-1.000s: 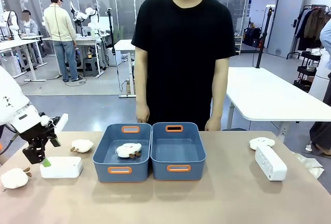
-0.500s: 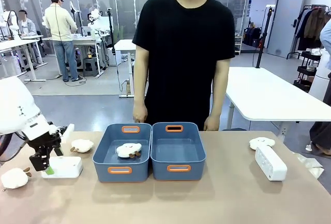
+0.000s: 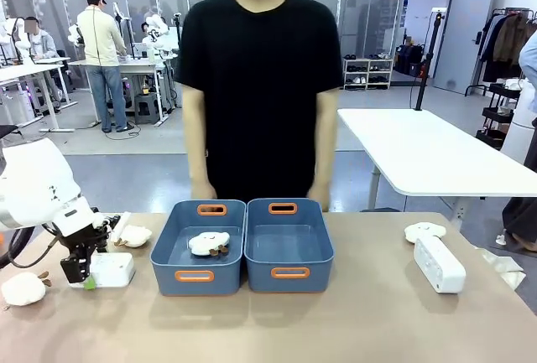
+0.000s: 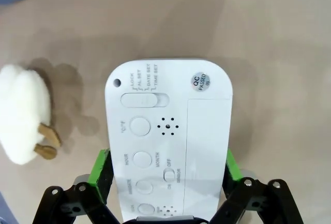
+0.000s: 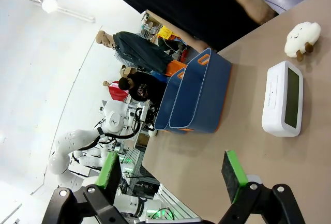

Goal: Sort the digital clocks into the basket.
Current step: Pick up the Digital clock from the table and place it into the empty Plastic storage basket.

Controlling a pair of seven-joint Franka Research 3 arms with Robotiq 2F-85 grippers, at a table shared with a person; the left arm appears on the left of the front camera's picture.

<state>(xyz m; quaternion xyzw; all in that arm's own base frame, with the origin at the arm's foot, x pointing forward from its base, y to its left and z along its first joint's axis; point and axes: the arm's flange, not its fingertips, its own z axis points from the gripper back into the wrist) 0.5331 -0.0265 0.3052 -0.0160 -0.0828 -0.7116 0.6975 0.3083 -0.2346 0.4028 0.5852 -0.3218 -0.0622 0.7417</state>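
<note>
Step in hand: first pick, pre-grasp. None of the clocks is in a tub yet.

Left gripper (image 4: 165, 168) is down at table level at the left end. Its jaws are spread wide and straddle the left clock (image 3: 113, 269). That clock lies flat, back side up (buttons and a round sticker showing), with a green pad along each long side. We can't tell whether the pads touch the case. Nothing is lifted, so we call it unclamped and empty.

Right gripper (image 5: 171, 171) hangs above the table, jaws wide apart with nothing between them. It looks across at the right clock (image 5: 282, 100), which stands on its long edge near a plush toy (image 5: 302, 39), well apart from the tubs.

The two blue tubs sit side by side mid-table. The left tub (image 3: 168, 277) holds a plush (image 3: 208, 243). The right tub (image 3: 319, 277) has nothing in it, so we read that one as the clock basket (a judgement from the plush, not a given).

Next move, as we see it:
- Close squarely on the long sides. The case looks like smooth plastic, so a skewed squeeze may slip.
- Lift clear of the tub rims, carry it over the left tub, and release low inside the right one.
- Mind the small plush (image 3: 132, 235) just beyond the clock, and the person standing at the far rims.
- After that, the right arm takes the right clock.
</note>
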